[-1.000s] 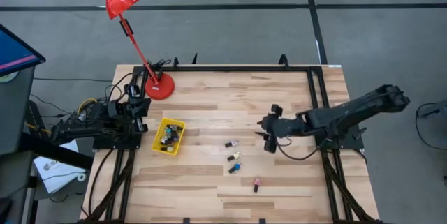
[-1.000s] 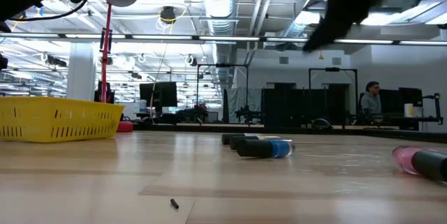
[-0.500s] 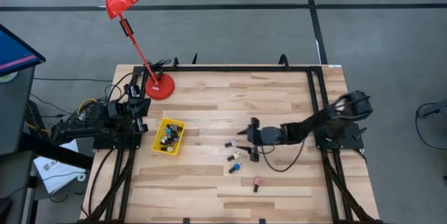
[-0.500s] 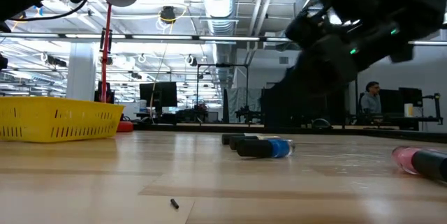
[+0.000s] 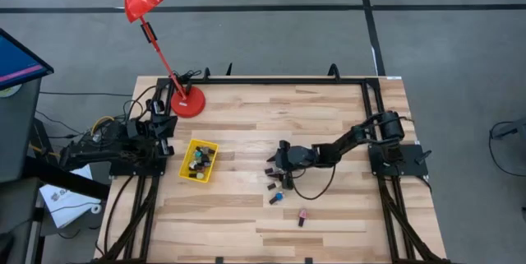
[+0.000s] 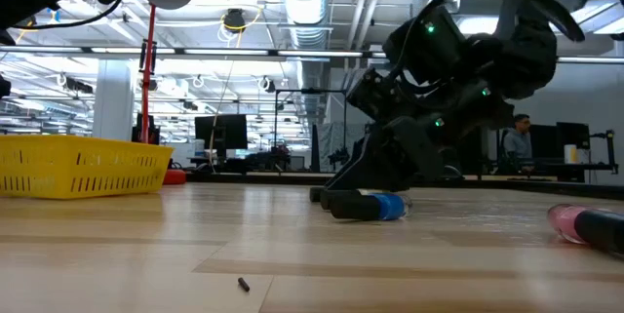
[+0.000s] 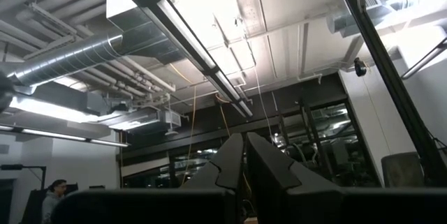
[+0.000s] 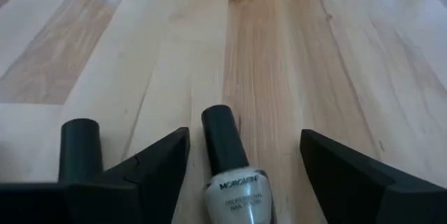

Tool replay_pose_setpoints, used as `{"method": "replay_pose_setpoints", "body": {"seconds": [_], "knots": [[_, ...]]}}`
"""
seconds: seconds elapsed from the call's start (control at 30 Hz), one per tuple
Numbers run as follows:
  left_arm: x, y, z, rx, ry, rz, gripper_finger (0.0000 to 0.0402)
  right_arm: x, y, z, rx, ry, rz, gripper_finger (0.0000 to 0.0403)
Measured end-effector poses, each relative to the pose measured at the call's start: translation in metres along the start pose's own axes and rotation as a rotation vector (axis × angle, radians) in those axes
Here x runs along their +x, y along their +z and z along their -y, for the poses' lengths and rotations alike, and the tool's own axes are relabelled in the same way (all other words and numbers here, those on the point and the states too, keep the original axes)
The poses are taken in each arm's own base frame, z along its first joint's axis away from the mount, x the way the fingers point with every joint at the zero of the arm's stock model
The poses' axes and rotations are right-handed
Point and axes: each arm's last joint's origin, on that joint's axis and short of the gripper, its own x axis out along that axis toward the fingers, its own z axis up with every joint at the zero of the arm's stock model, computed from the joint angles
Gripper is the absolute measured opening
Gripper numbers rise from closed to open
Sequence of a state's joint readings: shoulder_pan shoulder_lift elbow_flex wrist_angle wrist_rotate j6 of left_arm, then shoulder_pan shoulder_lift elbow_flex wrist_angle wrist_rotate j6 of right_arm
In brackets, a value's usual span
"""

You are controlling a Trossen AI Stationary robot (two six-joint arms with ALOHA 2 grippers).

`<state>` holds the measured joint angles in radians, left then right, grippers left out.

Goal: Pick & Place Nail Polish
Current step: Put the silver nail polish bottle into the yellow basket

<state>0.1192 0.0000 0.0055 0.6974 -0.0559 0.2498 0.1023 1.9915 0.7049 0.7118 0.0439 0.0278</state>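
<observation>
Left arm: parked at the table's left edge, beside the basket, folded over its base.
Left gripper (image 7: 243, 172): pointed up at the room's ceiling in its own wrist view, fingers pressed together, nothing between them.
Red lamp (image 5: 187, 102): base on the table's far left corner, shade leaning out past the far edge.
Yellow basket (image 5: 188, 155): on the wooden table (image 5: 329, 215), left of centre, with several small bottles lying inside; seen at the left in the low view (image 6: 83, 167).
Loose nail polish: four bottles lying on their sides on the bare wood right of the basket, near the table's middle.
White bottle (image 8: 235, 195): dark cap, pale body with printed lettering, lying between the right gripper's fingers, cap pointing away from the wrist; not clamped, gaps on both sides.
Blue bottle (image 6: 375, 207): dark cap, on its side, just in front of the gripper in the low view.
Dark bottle (image 5: 273, 199): just beside the blue one, nearer the table's far edge.
Pink bottle (image 5: 302, 215): well apart from the others, towards the front; at the right edge of the low view (image 6: 585, 223).
Right gripper (image 5: 274, 168): stretched low across the table from the right, fingertips down at the wood, spread wide around the white bottle.
Second dark cap (image 8: 81, 144): standing just outside one finger in the right wrist view.
</observation>
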Motion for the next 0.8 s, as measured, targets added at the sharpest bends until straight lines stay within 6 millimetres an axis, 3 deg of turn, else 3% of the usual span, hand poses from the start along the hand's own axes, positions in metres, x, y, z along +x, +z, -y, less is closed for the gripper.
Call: {"method": "replay_pose_setpoints", "body": {"seconds": [0.2, 0.5, 0.8], "knots": [[0.0000, -0.0001, 0.0000, 0.000, 0.000, -0.001, 0.0014, 0.0032, -0.0040, -0.0002, -0.002, 0.005, -0.007, 0.0236], [0.0000, 0.0000, 0.0000, 0.000, 0.000, 0.000, 0.0014, 0.0029, -0.0066, -0.0013, -0.031, 0.016, -0.037, 0.0101], [0.0000, -0.0001, 0.0000, 0.000, 0.000, -0.001, 0.0014, 0.0035, -0.0039, -0.0001, -0.029, -0.003, -0.026, 0.0098]]}}
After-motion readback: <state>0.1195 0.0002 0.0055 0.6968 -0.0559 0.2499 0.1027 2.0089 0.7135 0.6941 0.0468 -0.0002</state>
